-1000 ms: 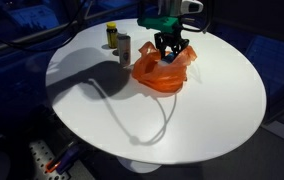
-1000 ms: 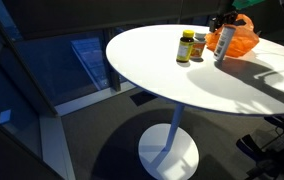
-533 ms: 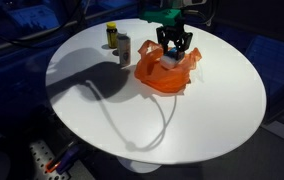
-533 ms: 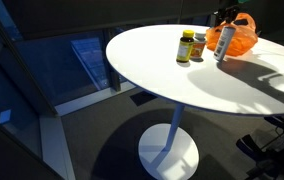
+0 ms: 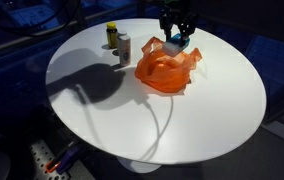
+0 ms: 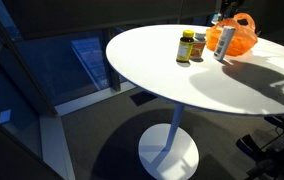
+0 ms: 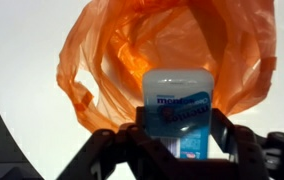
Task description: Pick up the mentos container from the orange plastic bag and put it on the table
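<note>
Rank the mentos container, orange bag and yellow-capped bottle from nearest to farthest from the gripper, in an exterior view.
1. mentos container, gripped between the fingers of the gripper.
2. orange bag, just below.
3. yellow-capped bottle, standing apart, off to one side.

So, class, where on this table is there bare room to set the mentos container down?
Free, in an exterior view: the white table between the orange bag and the near rim. Crowded: the far side, where two bottles stand beside the bag.
</note>
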Controlling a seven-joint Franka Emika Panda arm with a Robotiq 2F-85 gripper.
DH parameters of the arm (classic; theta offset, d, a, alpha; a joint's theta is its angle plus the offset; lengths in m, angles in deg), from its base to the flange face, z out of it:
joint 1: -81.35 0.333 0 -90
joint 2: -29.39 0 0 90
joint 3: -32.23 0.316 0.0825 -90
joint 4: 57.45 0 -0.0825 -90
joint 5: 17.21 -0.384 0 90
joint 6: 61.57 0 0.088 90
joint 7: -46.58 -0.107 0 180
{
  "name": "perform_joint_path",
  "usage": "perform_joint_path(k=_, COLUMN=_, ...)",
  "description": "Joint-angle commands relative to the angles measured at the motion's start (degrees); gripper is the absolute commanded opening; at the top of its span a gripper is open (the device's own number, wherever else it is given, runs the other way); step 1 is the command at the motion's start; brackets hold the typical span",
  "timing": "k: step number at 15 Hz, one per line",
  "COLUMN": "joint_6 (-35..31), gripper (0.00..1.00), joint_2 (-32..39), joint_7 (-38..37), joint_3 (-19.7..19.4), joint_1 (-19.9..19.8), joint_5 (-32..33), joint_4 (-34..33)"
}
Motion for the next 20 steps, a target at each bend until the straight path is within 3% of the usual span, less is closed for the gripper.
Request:
perform_joint_path(k=1, joint_6=2.11, gripper=0.4, joint_2=-1.69, joint_7=-0.78, joint_3=0.13, joint_1=0.43, joint_5=-0.49, joint_4=-2.15)
perform_joint_path(k=6, joint_6=3.38, gripper=0.4, joint_2=-1.78, joint_7=-0.71, joint_3=1.23, joint_1=1.5, joint_5=-1.34, joint_4=-6.39)
perform_joint_path(k=12, joint_6=9.45, gripper=0.4, joint_2=-2.24, joint_7=2.66, joint_3=4.2, joint_1=1.07, joint_5=-7.31, joint_4=-10.22)
perform_joint_path(k=13, joint_6=6.54, gripper=0.4, joint_2=-1.61, joint_7=0.53, joint_3=3.42, joint_1=1.82, joint_5=-5.27, joint_4=-8.63)
perform_joint_path(k=14, joint_6=6.93, gripper=0.65, joint_2=-1.68, joint_7=0.66, joint_3=3.52, joint_1=1.87, joint_5=-5.51, joint_4=-8.89)
perform_joint_path(k=18, joint_6=6.86, gripper=0.65, joint_2=-1.24, joint_7=0.65, joint_3=3.43, joint_1=1.89, joint_5=-5.49, joint_4=-8.81)
perform_joint_path(k=19, joint_6=6.89, gripper=0.4, joint_2=-1.07, joint_7=1.05, joint_3=3.56, joint_1=1.77, joint_5=-5.78, joint_4=-8.45)
perform_joint_path(k=20, joint_6=6.24, gripper=0.4, joint_2=-1.13, joint_7=1.17, joint_3=3.7, joint_1=2.03, joint_5=-5.5, joint_4=-7.83)
